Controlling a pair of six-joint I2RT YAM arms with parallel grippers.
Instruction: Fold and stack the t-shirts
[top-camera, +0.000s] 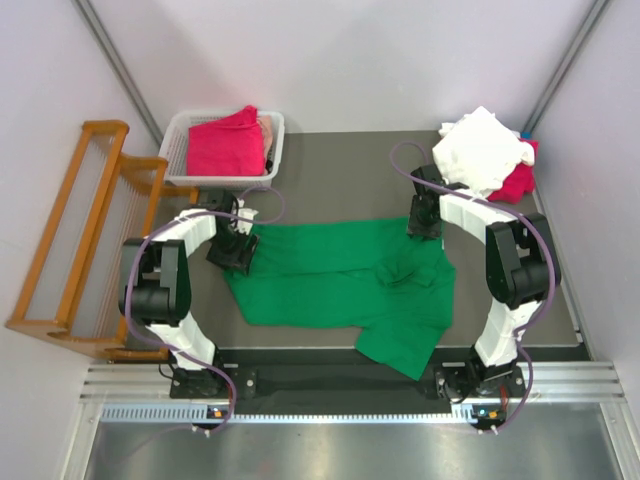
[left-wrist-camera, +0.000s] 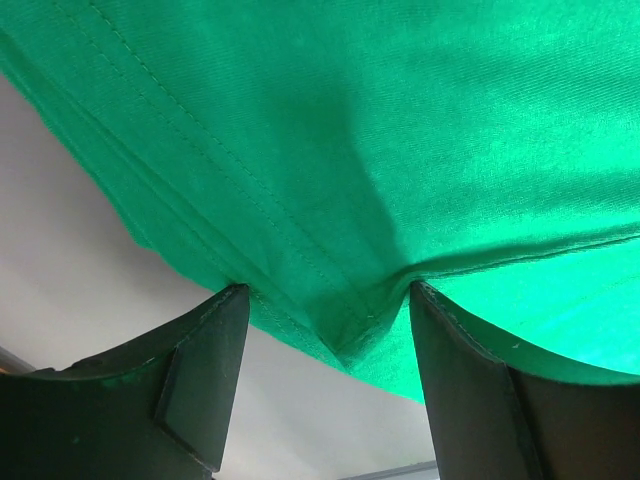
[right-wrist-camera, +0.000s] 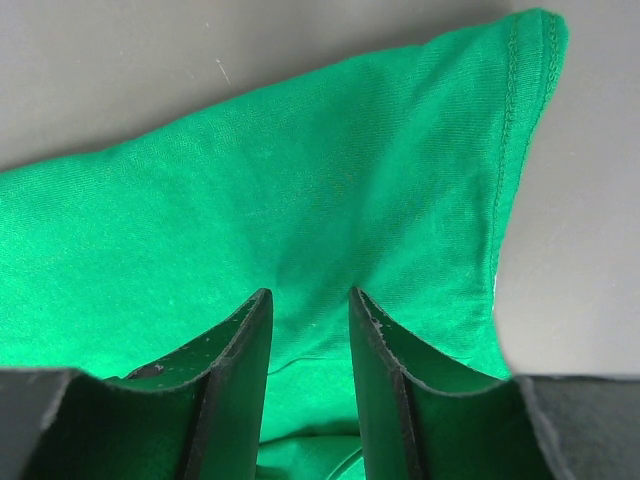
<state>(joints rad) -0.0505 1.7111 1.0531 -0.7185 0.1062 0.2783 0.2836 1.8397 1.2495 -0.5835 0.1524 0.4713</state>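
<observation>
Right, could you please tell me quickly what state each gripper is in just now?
Left gripper: open, green t-shirt hem at its fingertips.
Right gripper: narrow gap over the green t-shirt; grip cannot be told.

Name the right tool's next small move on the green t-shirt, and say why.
Probably close the right tool on the green t-shirt: its jaws straddle the cloth near a hemmed corner, a gap between them, so nothing looks pinched yet.

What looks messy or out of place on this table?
The green t-shirt lies crooked and rumpled, bunched near its right end, with one flap hanging past the near edge of the table. In the far right corner, a white shirt and a red one sit in a loose, unfolded heap.
</observation>
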